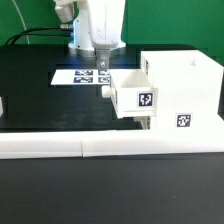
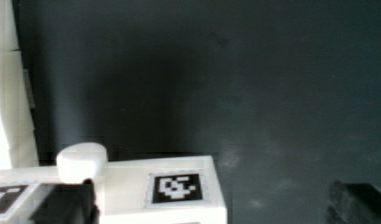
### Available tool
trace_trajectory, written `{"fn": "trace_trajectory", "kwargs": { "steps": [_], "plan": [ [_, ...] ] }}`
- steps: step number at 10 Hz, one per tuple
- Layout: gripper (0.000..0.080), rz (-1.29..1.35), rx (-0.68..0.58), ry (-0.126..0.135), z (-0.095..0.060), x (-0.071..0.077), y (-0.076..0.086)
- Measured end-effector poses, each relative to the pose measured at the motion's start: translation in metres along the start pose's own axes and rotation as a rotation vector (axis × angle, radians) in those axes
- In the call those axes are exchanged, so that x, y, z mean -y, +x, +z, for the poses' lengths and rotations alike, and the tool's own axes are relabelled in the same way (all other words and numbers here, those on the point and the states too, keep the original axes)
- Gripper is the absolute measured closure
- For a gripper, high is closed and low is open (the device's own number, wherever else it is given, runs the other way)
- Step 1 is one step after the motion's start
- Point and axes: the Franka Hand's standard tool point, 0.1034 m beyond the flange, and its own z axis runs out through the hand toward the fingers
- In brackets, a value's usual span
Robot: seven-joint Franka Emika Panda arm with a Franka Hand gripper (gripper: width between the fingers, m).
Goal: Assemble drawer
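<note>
The white box casing (image 1: 185,90) stands at the exterior view's right. A knobbed tray (image 1: 135,92) with a black-and-white tag sticks partly out of the casing's upper slot, its knob (image 1: 104,91) pointing toward the exterior view's left. A second white part (image 1: 147,121) shows in the slot below it. My gripper (image 1: 102,68) hangs just above the tray's knob end. In the wrist view the tray's knob lies at the left finger's tip, with only part of its tagged face (image 2: 169,190) between my dark fingers (image 2: 62,205), which stand wide apart. The gripper (image 2: 212,208) is open and holds nothing.
The marker board (image 1: 80,76) lies flat on the black table behind the gripper. Long low white border bars (image 1: 90,148) run along the table's front, and another white piece (image 1: 2,105) sits at the exterior view's left edge.
</note>
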Motion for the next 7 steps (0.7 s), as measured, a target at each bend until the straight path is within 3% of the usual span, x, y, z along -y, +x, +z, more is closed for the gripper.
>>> {"fn": "trace_trajectory", "kwargs": {
  "steps": [2,5,7],
  "plan": [
    [0.015,-0.006,-0.102,0.009,0.018,0.001,-0.015],
    [0.015,-0.006,-0.188,0.015,0.033,0.004,-0.021],
    [0.015,0.021,-0.185,0.027,0.037,0.0,0.0]
  ]
}}
